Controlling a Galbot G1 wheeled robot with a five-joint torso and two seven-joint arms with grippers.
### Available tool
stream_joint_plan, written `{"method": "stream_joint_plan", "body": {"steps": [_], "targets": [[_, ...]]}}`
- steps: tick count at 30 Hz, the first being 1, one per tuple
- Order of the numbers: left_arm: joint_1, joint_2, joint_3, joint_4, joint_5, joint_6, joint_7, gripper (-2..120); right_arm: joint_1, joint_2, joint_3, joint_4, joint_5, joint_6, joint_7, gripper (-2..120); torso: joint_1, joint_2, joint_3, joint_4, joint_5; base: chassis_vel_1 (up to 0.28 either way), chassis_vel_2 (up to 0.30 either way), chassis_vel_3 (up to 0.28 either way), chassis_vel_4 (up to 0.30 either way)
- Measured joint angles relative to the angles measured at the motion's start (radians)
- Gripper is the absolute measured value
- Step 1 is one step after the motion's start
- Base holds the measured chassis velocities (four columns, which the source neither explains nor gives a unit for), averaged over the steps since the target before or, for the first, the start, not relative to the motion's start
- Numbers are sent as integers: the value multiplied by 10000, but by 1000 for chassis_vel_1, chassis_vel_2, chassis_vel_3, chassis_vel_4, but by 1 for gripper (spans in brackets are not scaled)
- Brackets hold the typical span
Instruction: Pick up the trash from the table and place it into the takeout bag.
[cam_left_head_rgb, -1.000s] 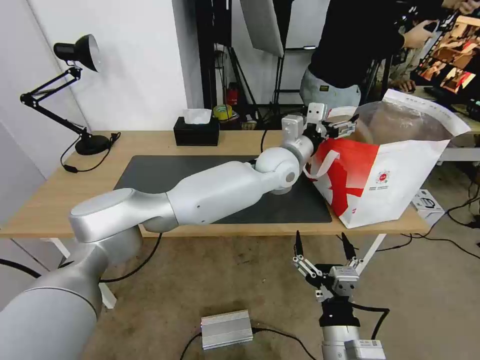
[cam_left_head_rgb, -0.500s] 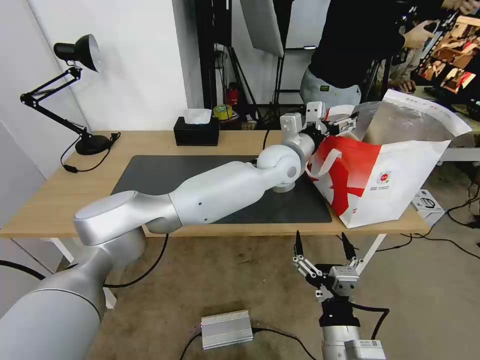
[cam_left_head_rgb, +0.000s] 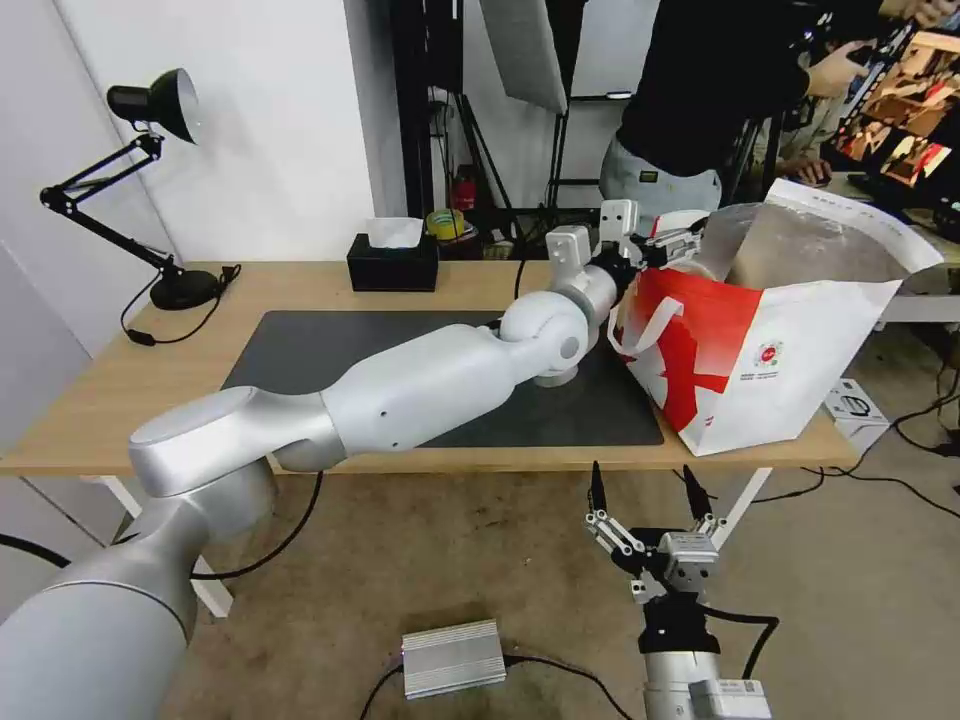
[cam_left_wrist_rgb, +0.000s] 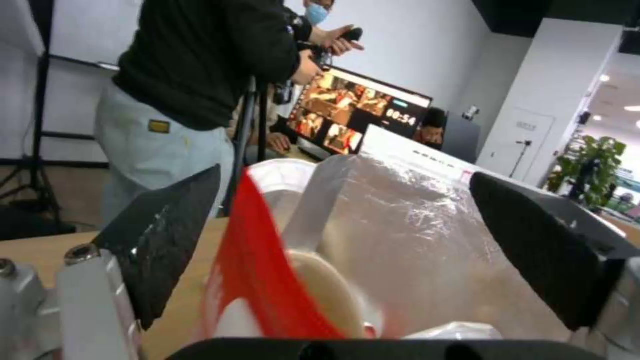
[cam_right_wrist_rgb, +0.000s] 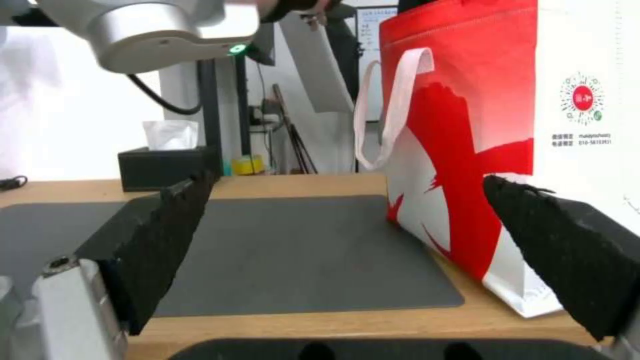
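Note:
The takeout bag (cam_left_head_rgb: 790, 350), white with a red panel, stands open at the right end of the table (cam_left_head_rgb: 90, 400). My left gripper (cam_left_head_rgb: 672, 243) hovers open at the bag's near rim, over the red side. In the left wrist view the left gripper (cam_left_wrist_rgb: 343, 175) holds nothing, and beyond its spread fingers lie the red rim (cam_left_wrist_rgb: 267, 280), the foil lining (cam_left_wrist_rgb: 413, 235) and the curved edge of a beige bowl (cam_left_wrist_rgb: 330, 287) inside the bag. My right gripper (cam_left_head_rgb: 642, 475) waits open in front of the table's front edge, facing the bag (cam_right_wrist_rgb: 460, 150) and the dark mat (cam_right_wrist_rgb: 287, 245).
A black tissue box (cam_left_head_rgb: 393, 262) sits at the table's back edge and a black desk lamp (cam_left_head_rgb: 160, 110) at its left end. The dark grey mat (cam_left_head_rgb: 300, 350) covers the middle. A silver box (cam_left_head_rgb: 452, 657) and cables lie on the floor.
My left arm has drawn back a little to the left and risen slightly at the bag's rim. The right arm has not moved.

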Motion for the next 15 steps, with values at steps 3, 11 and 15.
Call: {"method": "stream_joint_plan", "body": {"steps": [3, 11, 15], "targets": [[132, 249, -229, -495, 218, -38, -331, 100, 0, 0, 0, 0, 0, 0, 0, 100, 0, 0, 0, -2, 0, 0, 0, 0, 0], [545, 1734, -881, -2355, 1656, -353, -1321, 100, 0, 0, 0, 0, 0, 0, 0, 100, 0, 0, -1, -4, -1, 0, 0, 0, 0], [1025, 2900, -1035, -3175, 2254, -541, -1516, 100, 1, 0, 0, 0, 0, 0, -1, 100, 0, 0, 0, -1, -3, 0, 0, 0, 0]]}}
